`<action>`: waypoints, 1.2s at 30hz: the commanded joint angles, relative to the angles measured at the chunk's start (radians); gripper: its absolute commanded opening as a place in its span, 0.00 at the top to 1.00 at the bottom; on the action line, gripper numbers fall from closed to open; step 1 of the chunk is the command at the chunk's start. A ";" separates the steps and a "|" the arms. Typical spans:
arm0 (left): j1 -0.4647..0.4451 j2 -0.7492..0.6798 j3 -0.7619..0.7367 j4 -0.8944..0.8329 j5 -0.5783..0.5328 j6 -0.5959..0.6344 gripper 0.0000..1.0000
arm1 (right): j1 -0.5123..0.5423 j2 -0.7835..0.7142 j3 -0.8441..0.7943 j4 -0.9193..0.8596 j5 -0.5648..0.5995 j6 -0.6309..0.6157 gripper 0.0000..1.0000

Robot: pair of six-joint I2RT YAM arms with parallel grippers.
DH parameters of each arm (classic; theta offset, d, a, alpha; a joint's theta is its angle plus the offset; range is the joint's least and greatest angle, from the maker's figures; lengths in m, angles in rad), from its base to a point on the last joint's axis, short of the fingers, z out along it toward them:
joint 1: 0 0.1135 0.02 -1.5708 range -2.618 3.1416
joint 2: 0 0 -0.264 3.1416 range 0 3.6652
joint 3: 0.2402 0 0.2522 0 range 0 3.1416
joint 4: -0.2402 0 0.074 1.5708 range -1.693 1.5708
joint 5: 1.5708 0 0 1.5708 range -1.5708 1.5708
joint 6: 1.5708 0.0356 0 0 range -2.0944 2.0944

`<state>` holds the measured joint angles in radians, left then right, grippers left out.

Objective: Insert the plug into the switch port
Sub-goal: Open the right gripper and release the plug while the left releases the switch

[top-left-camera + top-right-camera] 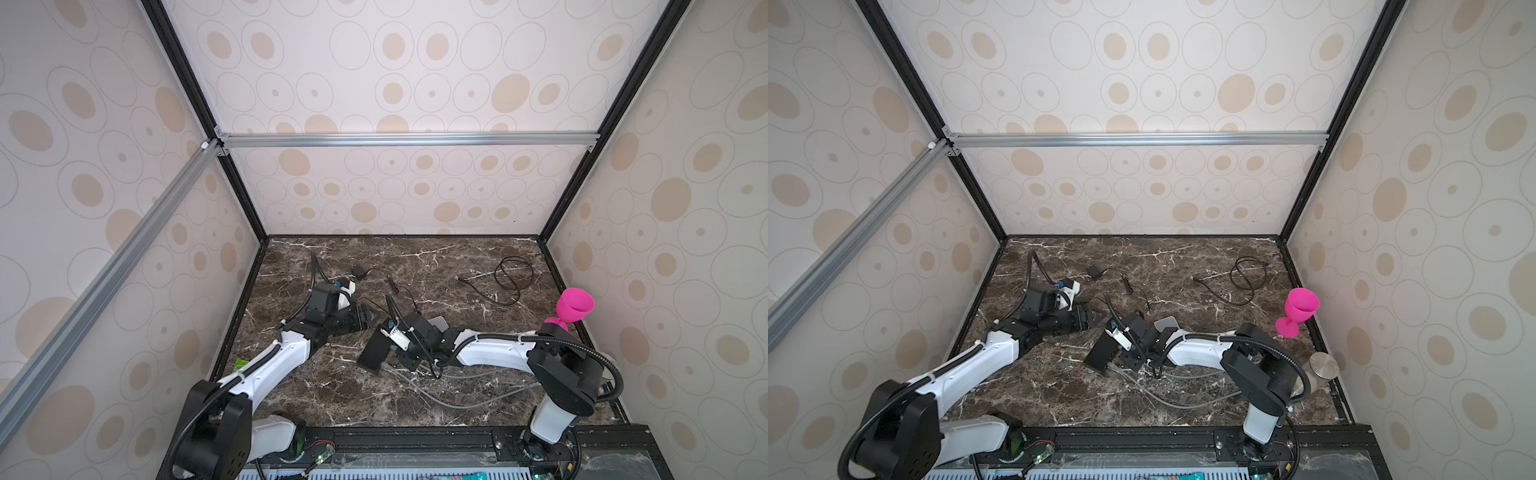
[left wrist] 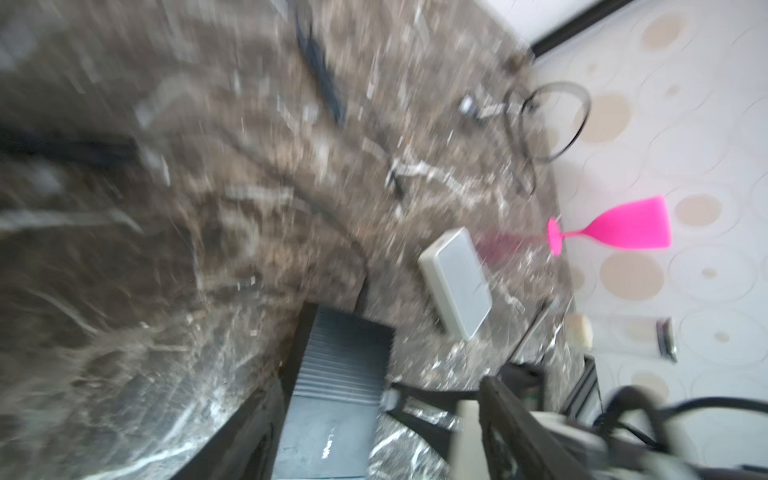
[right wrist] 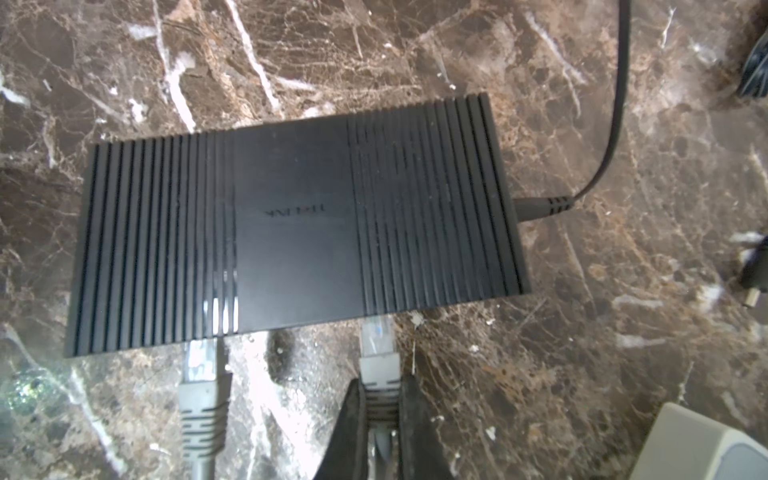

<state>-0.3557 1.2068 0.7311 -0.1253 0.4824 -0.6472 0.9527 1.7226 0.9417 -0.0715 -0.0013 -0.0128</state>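
While the right gripper point(image 3: 380, 388) pinches the grey Ethernet plug point(image 3: 376, 343) by its ribbed boot, clear tip at the port edge of the black switch point(image 3: 295, 216), it looks light, rigid and latch-fragile, so the boot is the right hold; whether the left gripper point(image 1: 368, 319) is spread cannot be told.

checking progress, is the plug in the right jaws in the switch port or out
Cannot tell: the plug tip meets the switch edge, but the port face is hidden in every view.
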 commanded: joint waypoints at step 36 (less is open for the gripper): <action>0.010 -0.445 0.037 -0.407 -0.174 0.166 0.13 | 0.116 -0.147 0.044 -0.169 0.081 0.139 0.56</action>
<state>-0.3504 0.7628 0.7612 -0.5213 0.3092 -0.4992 1.0657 1.6867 1.0142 -0.1959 0.0376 0.1337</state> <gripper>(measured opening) 0.865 0.439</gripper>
